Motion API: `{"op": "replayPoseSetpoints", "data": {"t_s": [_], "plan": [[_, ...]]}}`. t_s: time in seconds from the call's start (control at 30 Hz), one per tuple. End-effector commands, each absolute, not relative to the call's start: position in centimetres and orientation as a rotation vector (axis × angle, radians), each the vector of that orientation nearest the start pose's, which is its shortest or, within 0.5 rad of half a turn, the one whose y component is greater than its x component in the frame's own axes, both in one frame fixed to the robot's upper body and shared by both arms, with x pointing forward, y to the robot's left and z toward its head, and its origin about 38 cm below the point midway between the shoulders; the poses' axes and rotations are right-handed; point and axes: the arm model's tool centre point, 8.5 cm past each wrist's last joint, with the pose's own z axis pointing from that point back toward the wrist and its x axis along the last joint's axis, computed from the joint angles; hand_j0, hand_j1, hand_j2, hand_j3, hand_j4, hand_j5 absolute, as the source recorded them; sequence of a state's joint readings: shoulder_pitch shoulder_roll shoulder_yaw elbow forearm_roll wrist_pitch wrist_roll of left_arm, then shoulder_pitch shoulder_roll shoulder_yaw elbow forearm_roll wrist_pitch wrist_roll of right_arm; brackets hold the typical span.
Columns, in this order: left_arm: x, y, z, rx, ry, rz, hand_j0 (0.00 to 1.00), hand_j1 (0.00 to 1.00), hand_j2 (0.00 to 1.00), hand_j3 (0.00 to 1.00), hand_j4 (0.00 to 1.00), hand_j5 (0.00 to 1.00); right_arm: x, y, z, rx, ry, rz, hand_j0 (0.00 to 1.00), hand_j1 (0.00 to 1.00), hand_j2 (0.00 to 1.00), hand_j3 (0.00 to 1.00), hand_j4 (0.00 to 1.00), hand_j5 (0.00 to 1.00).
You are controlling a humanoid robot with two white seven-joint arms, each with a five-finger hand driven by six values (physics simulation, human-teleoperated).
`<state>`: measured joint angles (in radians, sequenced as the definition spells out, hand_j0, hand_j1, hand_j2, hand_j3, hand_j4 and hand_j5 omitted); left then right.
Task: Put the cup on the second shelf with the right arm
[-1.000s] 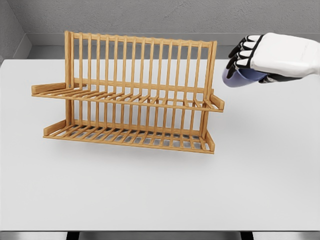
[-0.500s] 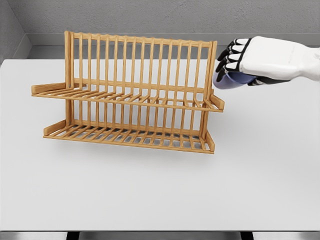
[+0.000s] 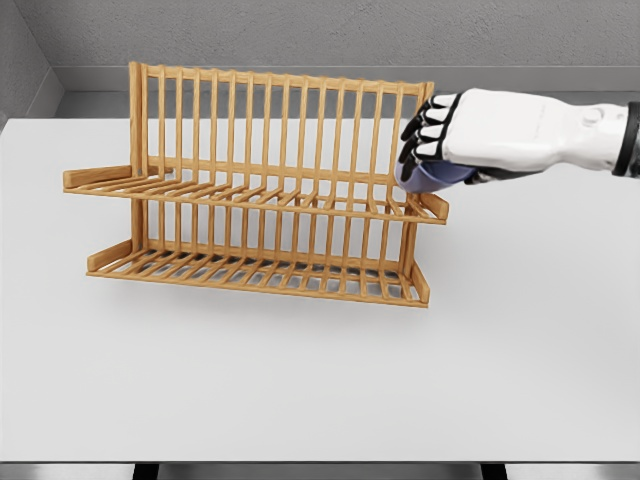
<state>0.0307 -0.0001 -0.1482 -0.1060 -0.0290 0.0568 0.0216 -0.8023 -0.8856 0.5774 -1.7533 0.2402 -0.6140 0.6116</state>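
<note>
Since shifting leftward, cup point(image 3: 432, 177) over rack point(image 3: 270, 190).

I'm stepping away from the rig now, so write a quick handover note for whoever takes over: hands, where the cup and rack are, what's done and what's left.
Right hand: shut on the blue cup, held above the right end of the wooden rack's upper shelf.
Left hand: not in view.
Done: cup grasped and brought to the rack.
Left: lower the cup onto the upper shelf, release, withdraw.
</note>
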Motion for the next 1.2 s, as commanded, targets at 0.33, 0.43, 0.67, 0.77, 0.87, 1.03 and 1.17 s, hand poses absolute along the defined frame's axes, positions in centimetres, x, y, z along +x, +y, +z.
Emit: {"op": "replayPoseSetpoints", "data": {"t_s": [0.33, 0.43, 0.67, 0.77, 0.87, 1.03, 1.17], "plan": [[1.1, 26.9, -26.3, 0.105, -0.013, -0.177, 1.0, 1.0, 1.0, 1.0, 1.0, 1.0, 39.5, -23.3, 31.8, 0.435, 1.943, -2.726, 0.65, 0.65, 0.65, 0.65, 0.65, 0.65], [1.1, 26.9, -26.3, 0.104, -0.013, -0.178, 1.0, 1.0, 1.0, 1.0, 1.0, 1.0, 39.5, -23.3, 31.8, 0.437, 1.941, -2.726, 1.0, 1.0, 1.0, 1.0, 1.0, 1.0], [1.1, 26.9, -26.3, 0.105, -0.013, -0.177, 1.0, 1.0, 1.0, 1.0, 1.0, 1.0, 39.9, -25.1, 38.4, 0.69, 2.018, -2.553, 1.0, 1.0, 1.0, 1.0, 1.0, 1.0], [1.1, 26.9, -26.3, 0.104, -0.013, -0.178, 1.0, 1.0, 1.0, 1.0, 1.0, 1.0, 40.3, -28.1, 40.9, 0.849, 2.081, -2.507, 1.0, 1.0, 1.0, 1.0, 1.0, 1.0], [1.1, 26.9, -26.3, 0.104, -0.013, -0.178, 1.0, 1.0, 1.0, 1.0, 1.0, 1.0, 43.2, -35.2, 37.8, 0.981, 2.264, -2.651, 1.0, 1.0, 1.0, 1.0, 1.0, 1.0], [1.1, 26.9, -26.3, 0.104, -0.013, -0.178, 1.0, 1.0, 1.0, 1.0, 1.0, 1.0, 44.0, -38.0, 28.6, 0.866, 2.715, -2.623, 1.0, 1.0, 1.0, 1.0, 1.0, 1.0], [1.1, 26.9, -26.3, 0.104, -0.013, -0.178, 1.0, 1.0, 1.0, 1.0, 1.0, 1.0, 43.3, -39.5, 25.5, 0.857, 2.776, -2.688, 1.0, 1.0, 1.0, 1.0, 1.0, 1.0]]}}
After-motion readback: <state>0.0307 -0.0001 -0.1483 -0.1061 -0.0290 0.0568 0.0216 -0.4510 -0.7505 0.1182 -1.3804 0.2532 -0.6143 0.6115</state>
